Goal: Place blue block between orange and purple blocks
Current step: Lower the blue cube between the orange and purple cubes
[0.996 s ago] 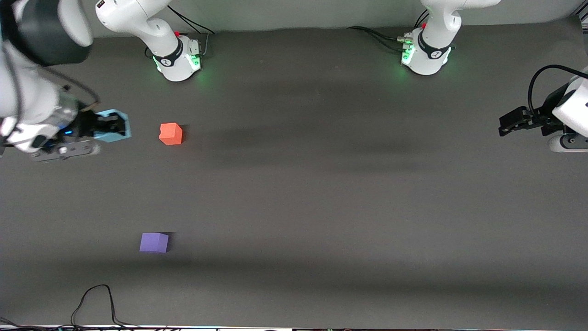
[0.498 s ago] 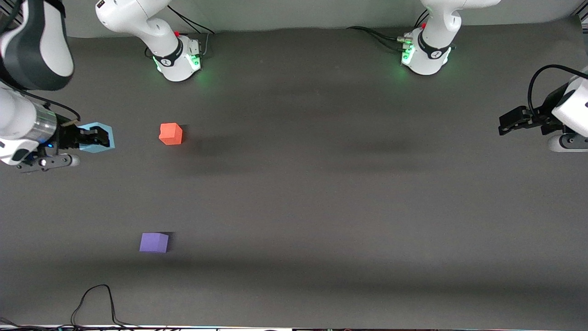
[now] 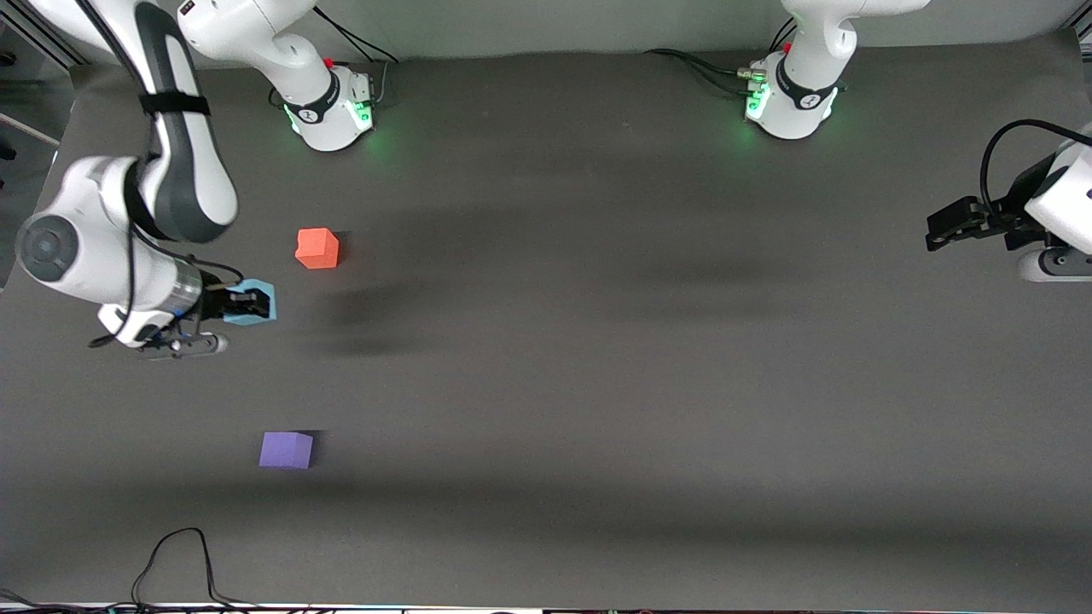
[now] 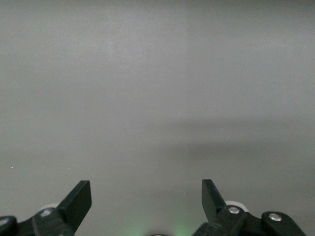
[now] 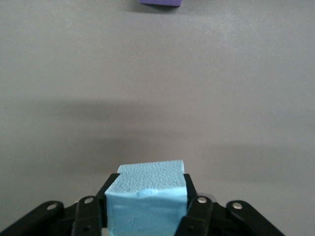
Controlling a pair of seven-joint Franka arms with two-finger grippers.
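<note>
My right gripper (image 3: 249, 304) is shut on the blue block (image 3: 256, 305), held above the mat at the right arm's end of the table. In the right wrist view the block (image 5: 146, 201) fills the space between the fingers. The orange block (image 3: 317, 248) sits on the mat, farther from the front camera than the spot under the gripper. The purple block (image 3: 287, 449) sits nearer the front camera; its edge shows in the right wrist view (image 5: 160, 2). My left gripper (image 3: 943, 232) is open and empty, waiting over the left arm's end of the table; its fingers (image 4: 78, 202) show over bare mat.
The dark grey mat (image 3: 597, 358) covers the table. A black cable (image 3: 183, 554) loops at the front edge near the purple block. The arm bases (image 3: 333, 107) stand along the edge farthest from the front camera.
My right gripper, still holding the blue block, has swung down and across to a spot between the orange and purple blocks' rows. The left arm has not moved.
</note>
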